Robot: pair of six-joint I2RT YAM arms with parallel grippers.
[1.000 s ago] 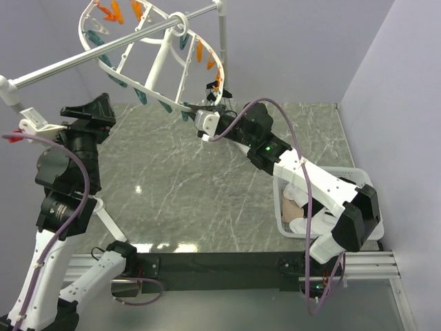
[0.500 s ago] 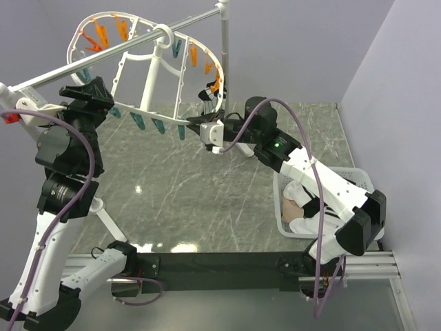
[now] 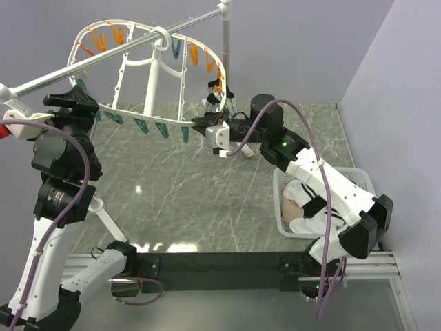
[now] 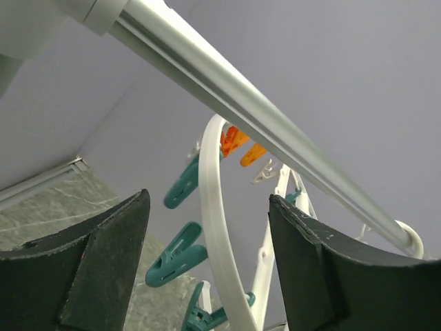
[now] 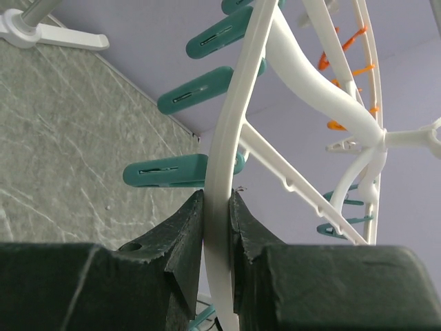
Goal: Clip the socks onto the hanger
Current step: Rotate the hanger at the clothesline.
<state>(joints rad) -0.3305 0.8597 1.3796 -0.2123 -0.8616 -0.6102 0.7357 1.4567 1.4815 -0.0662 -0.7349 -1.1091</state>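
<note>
At the far left, above the grey marbled table (image 3: 172, 183), the left claw (image 3: 71, 102) is raised to the left end of the hanger (image 3: 153, 77). In the left wrist view its fingers (image 4: 103, 265) stand spread wide. The white rim runs up between them and touches neither. Teal clips (image 4: 176, 255) hang off the rim's left side there, and orange clips (image 4: 231, 141) sit higher up, just under the rail (image 4: 275, 131).

The rail (image 3: 48, 74) slants from low left to high right across the top view. The hanger's hook is looped over it. The hanger is a white oval frame with cross-ribs, and it is tilted so that its near rim faces the arms. Orange clips (image 3: 110, 34) line the far rim and teal clips (image 3: 141, 125) hang along the near one.

At the right end of the near rim, the right claw (image 3: 207, 124) reaches in from the right arm. In the right wrist view the claw (image 5: 217, 207) is pressed together on the rim and pinches the thin white edge between both fingers. A teal clip (image 5: 165, 172) juts out just above the left finger.

A silver post (image 3: 224, 48) stands upright behind the claw and joins the rail at a white joint.

At the far right a white basket (image 3: 348, 170) sits on the table under the right arm. The socks (image 3: 293, 212) lie inside it: one is pinkish-beige and there is white fabric beside it. The arm hides much of the basket.
</note>
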